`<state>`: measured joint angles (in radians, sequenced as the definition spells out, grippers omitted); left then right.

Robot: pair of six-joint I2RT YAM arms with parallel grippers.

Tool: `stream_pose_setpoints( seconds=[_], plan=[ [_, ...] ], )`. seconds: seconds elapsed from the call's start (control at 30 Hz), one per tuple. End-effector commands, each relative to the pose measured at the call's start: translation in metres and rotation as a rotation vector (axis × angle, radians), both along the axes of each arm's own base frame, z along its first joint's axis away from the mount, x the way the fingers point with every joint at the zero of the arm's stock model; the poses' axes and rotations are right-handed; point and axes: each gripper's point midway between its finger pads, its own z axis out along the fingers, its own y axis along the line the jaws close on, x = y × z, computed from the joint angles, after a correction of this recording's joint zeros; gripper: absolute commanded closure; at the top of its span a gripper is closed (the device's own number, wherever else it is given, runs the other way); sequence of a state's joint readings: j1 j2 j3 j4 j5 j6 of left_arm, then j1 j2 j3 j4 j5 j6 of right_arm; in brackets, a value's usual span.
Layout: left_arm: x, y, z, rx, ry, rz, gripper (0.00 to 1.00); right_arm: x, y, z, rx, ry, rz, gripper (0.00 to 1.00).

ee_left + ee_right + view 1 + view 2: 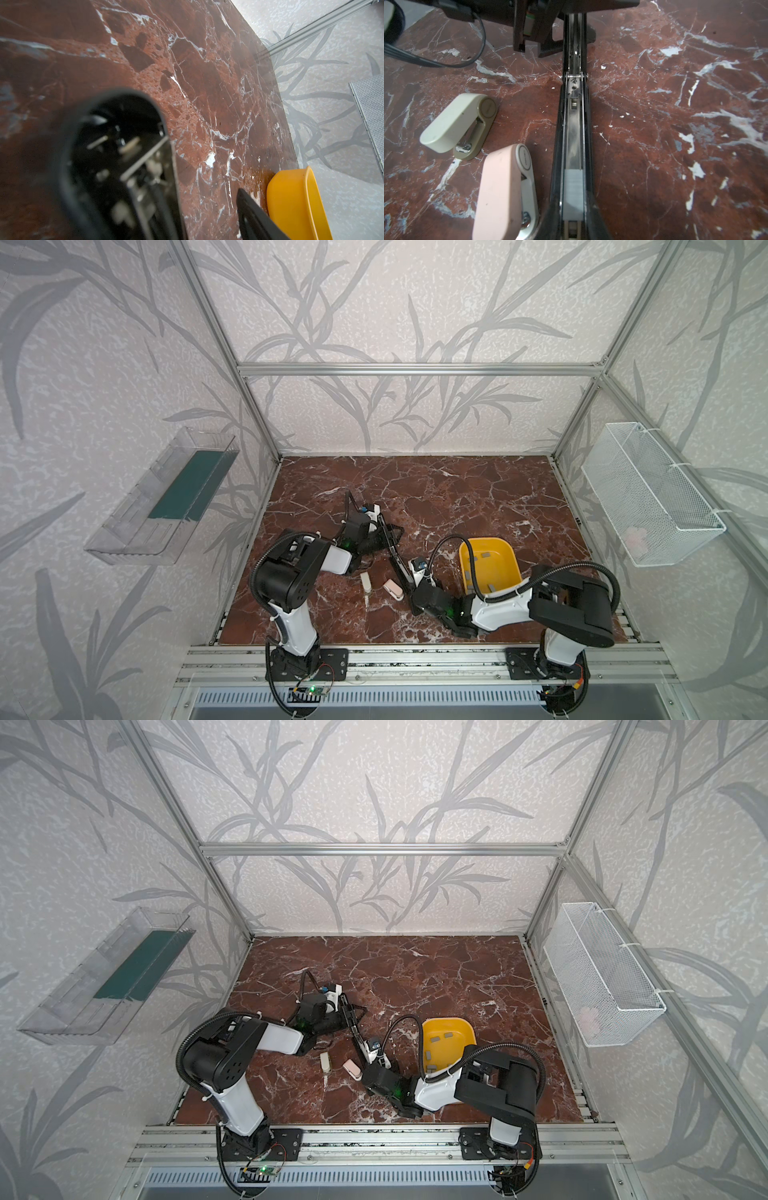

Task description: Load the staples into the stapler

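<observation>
"Where's the black stapler (395, 560)?"

"Opened out long on the table (457, 497), between the two arms, with its metal channel facing up."

"Anything in it?"

"Yes. In the right wrist view a strip of staples (573, 194) sits in the channel, at the end nearest that camera. Beyond it the channel is bare metal."

"And the rest of the staples (484, 556)?"

"Grey strips scattered in the yellow bin (498, 568), which stands to the right of the stapler, partly behind the right arm."

"What's the right end effector (409, 589) doing?"

"It's pressed together on the near end of the black stapler."

"The left end effector (388, 536)?"

"It's at the far end, jaws spread. From its wrist view one finger (255, 218) stands clear of the stapler, with table showing between them. The other finger I can't see."

"Those two little ones?"

"A cream stapler (452, 122) and a pink stapler (500, 187), both shut. They lie side by side on the table on the left arm's side of the black one, the pink just beside it."
</observation>
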<state>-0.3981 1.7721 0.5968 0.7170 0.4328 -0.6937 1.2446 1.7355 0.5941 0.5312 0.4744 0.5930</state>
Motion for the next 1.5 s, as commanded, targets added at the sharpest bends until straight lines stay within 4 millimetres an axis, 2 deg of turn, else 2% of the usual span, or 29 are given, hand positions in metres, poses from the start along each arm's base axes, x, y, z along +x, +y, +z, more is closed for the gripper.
stream_pose_setpoints(
  seconds=[0.0,0.23,0.63,0.73,0.9,1.1,1.13,1.2,1.47],
  plan=[
    [-0.006,-0.011,0.024,0.020,-0.102,-0.043,0.31,-0.003,-0.010,-0.016,-0.071,-0.011,0.003,1.00],
    [-0.025,-0.020,0.047,0.124,-0.225,-0.068,0.32,-0.003,-0.014,-0.022,-0.074,-0.012,-0.008,1.00],
    [-0.040,-0.029,0.063,0.180,-0.344,-0.096,0.35,-0.003,-0.020,-0.023,-0.052,-0.028,-0.021,1.00],
    [-0.044,-0.031,0.065,0.195,-0.378,-0.108,0.35,-0.002,-0.022,-0.021,-0.047,-0.040,-0.021,0.91],
    [-0.044,-0.036,0.059,0.197,-0.403,-0.129,0.35,-0.001,-0.025,-0.013,-0.041,-0.069,-0.019,0.83],
    [-0.043,-0.038,0.056,0.221,-0.413,-0.132,0.35,-0.003,-0.032,-0.004,-0.036,-0.113,-0.016,0.67],
    [-0.043,-0.038,0.056,0.224,-0.414,-0.134,0.35,-0.004,-0.032,-0.004,-0.040,-0.121,-0.013,0.65],
    [-0.044,-0.039,0.055,0.230,-0.416,-0.133,0.35,-0.005,-0.032,0.008,-0.016,-0.151,-0.012,0.64],
    [-0.045,-0.041,0.057,0.234,-0.426,-0.139,0.35,-0.015,-0.023,0.022,0.007,-0.228,0.026,0.64]
  ],
)
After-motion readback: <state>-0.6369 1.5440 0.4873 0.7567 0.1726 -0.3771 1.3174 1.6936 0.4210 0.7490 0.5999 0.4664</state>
